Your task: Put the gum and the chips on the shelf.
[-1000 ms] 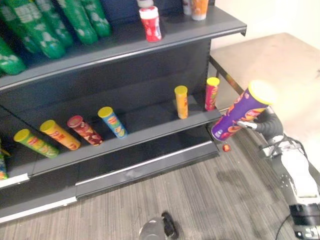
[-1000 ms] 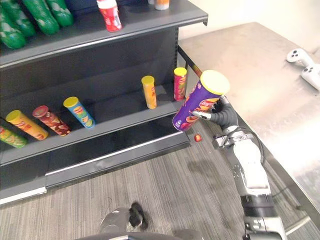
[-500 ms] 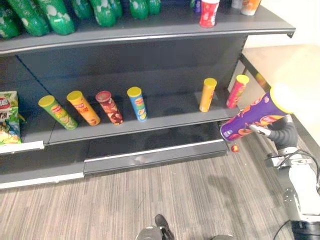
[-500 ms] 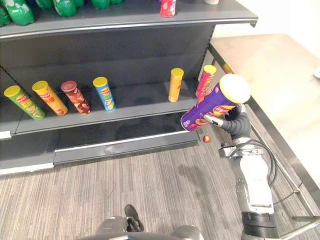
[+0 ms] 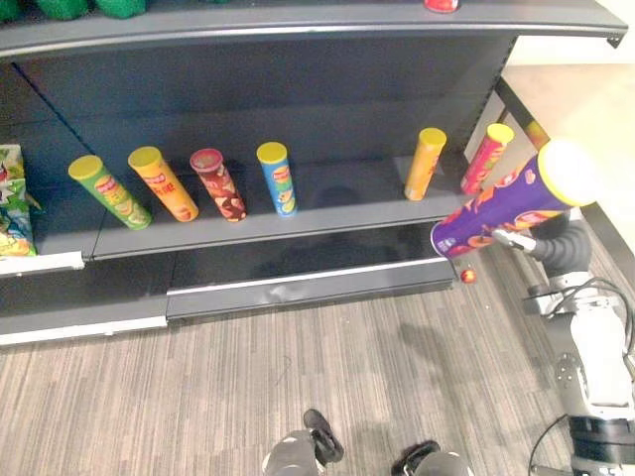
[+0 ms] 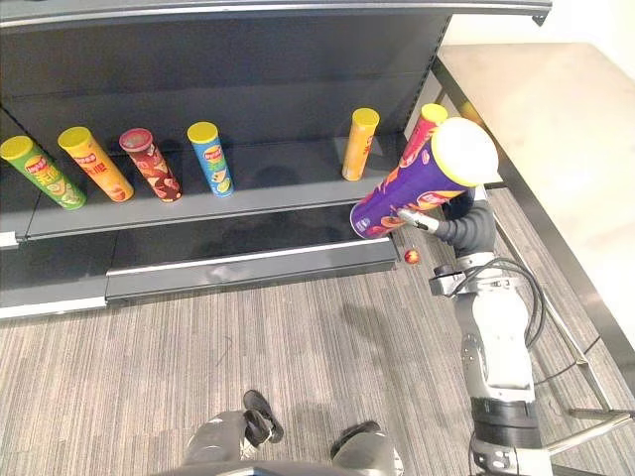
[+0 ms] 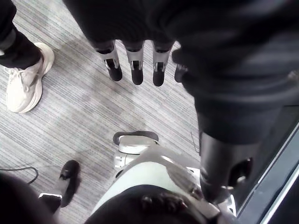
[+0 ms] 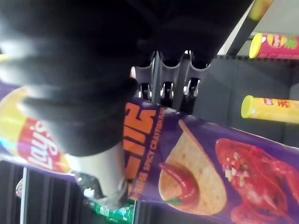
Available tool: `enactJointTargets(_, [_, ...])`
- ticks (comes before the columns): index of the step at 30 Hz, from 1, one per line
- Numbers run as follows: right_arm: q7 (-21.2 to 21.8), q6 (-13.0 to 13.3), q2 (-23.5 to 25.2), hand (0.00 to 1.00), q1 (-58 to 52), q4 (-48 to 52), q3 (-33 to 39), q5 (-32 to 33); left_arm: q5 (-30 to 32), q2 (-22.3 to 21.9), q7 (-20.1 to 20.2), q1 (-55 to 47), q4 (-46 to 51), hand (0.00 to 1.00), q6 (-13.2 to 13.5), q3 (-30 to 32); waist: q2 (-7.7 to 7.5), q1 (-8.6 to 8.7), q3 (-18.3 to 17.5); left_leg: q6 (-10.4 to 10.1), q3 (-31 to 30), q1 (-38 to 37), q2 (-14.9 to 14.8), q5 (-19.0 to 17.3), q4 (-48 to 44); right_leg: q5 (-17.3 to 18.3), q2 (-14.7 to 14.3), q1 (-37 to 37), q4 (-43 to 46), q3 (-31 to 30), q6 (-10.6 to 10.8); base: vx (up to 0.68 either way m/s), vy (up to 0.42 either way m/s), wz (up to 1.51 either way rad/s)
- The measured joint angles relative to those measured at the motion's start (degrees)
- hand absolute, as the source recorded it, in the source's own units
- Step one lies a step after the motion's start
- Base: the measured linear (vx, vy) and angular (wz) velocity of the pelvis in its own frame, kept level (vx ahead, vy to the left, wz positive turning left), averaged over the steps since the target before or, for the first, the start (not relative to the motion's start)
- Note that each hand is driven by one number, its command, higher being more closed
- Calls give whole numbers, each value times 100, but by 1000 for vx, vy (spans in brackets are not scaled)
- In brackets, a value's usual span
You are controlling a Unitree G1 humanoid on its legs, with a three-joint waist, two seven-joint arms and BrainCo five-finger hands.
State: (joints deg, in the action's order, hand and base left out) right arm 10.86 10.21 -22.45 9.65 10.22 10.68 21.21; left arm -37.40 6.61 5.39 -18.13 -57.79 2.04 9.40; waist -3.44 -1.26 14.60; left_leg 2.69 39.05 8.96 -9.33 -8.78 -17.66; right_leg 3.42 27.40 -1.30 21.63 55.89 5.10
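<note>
A tall purple chips can with a yellow lid is held tilted in the air, its bottom end pointing at the right end of the dark middle shelf. My right hand is shut round the can. In the right wrist view the fingers curl over the purple can. My left hand hangs over the carpet with straight fingers and holds nothing. A small red object lies on the floor just below the can.
Several chips cans stand on the middle shelf: green, orange, red, blue, yellow and pink. A pale table stands to the right of the shelf. A person's shoe rests on the carpet.
The camera has swung and tipped down, so the shelf sits higher in the view. The purple can stays in my right hand, at much the same place by the shelf's right end.
</note>
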Motion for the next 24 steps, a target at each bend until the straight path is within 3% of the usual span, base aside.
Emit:
enactJointTargets(5, [218,10,-142,100,305,-53,-107,-102,-77,-31,-6,-2,184,0,-12,14,-42,-149,69,135,-331,108,-21,-393,-515,-158,281,-110,510,-179,4,25,53,33])
enactJointTargets(7, [281,13,-141,100,332,-57,-149,-100,-76,-48,-16,-4,217,0,-11,9,35,-163,92,183,-657,113,26,-530,-587,-504,254,-42,757,-882,-403,6,147,73])
enactJointTargets(8, [306,38,-125,100,273,-56,-148,-99,-67,-73,-27,-8,312,0,-13,-6,81,-113,103,201,-1024,165,103,-558,-598,-498,55,190,920,-1894,-597,27,146,112])
enactJointTargets(9, [298,64,-118,100,207,-42,-148,-100,-56,-50,-44,5,382,0,-18,-26,134,-60,116,206,-1321,234,167,-555,-597,-272,-199,254,841,-2443,-476,74,147,169])
enactJointTargets(10, [230,71,-114,100,27,3,-156,-110,6,27,-73,85,416,0,-25,-74,119,-36,104,228,-1846,305,383,-511,-530,93,-667,376,716,-3319,-319,129,110,188])
enactJointTargets(11, [164,73,-81,100,-150,17,-156,-128,53,82,-125,151,404,0,-95,-122,125,-40,101,242,-2215,284,607,-469,-437,297,-936,474,590,-3828,-189,107,70,187])
enactJointTargets(14, [48,135,-44,100,-280,19,-212,-284,50,97,-282,220,272,0,-298,-233,103,-81,61,258,-2736,194,1072,-465,-431,362,-1082,949,288,-4358,-91,195,43,149])
enactJointTargets(18, [0,149,104,100,-281,11,-232,-309,22,150,-292,216,125,0,-470,-351,148,-82,36,315,-3210,-49,1263,-434,-458,231,-1346,1199,-247,-4866,111,195,-13,103])
enactJointTargets(20, [-99,149,111,100,-190,12,-229,-246,-12,239,-303,213,114,0,-472,-352,34,-84,-69,282,-3360,-239,1283,-469,-335,142,-1418,1170,-381,-4815,225,186,-115,94])
enactJointTargets(22, [-134,149,163,100,-51,11,-229,-218,-26,255,-344,206,67,0,-482,-316,-66,-122,-147,233,-3497,-308,1274,-494,-293,122,-1486,1148,-526,-4685,195,151,-187,53])
enactJointTargets(24, [-218,147,254,100,37,10,-226,-210,-46,220,-391,101,64,0,-516,-236,-126,-118,-309,141,-3573,-347,1271,-540,-265,-129,-1575,1034,-781,-4628,30,134,-246,22])
